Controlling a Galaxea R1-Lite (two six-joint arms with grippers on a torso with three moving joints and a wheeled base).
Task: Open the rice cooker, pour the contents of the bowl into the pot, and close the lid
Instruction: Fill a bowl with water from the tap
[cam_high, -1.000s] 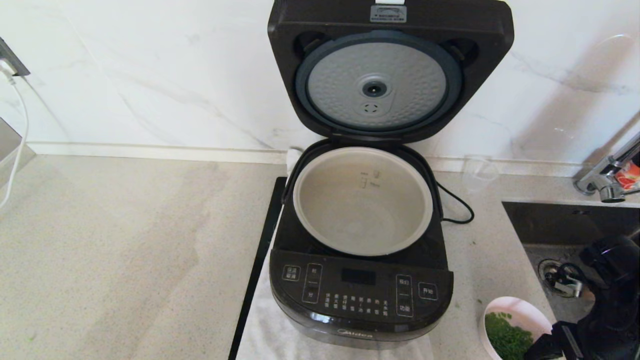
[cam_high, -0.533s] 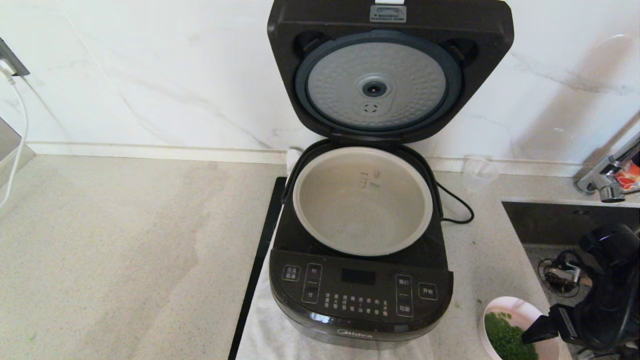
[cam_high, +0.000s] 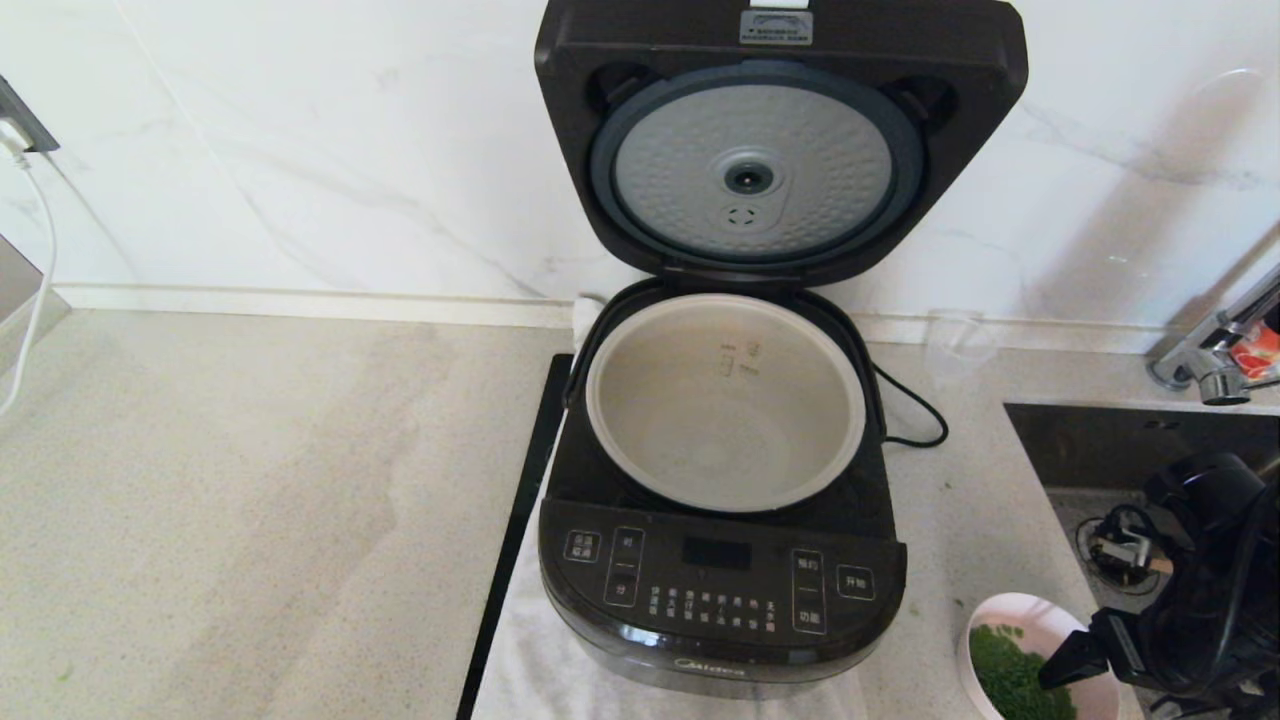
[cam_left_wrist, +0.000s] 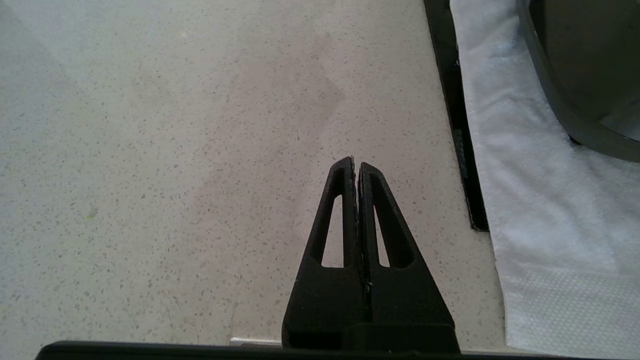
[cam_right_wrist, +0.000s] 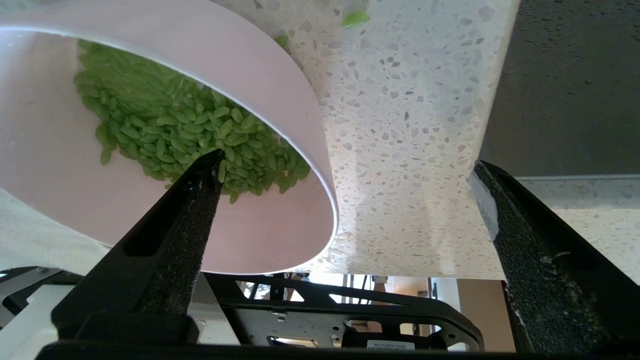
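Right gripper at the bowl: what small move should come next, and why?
Probably close the right gripper on the bowl rim. Its fingers stand open astride the rim, one inside above the green grains. The lid is up and the pot is empty.

A: Rice cooker (cam_high: 722, 590)? 
B: Glossy black, white labels; its lid (cam_high: 780, 140) has a dimpled silver disc.
A: Bowl (cam_high: 1040, 625)? 
B: Pale pink, green grains (cam_right_wrist: 185, 135) inside. Tabletop (cam_high: 250, 500) is speckled beige, the pot (cam_high: 725, 400) grey-beige.
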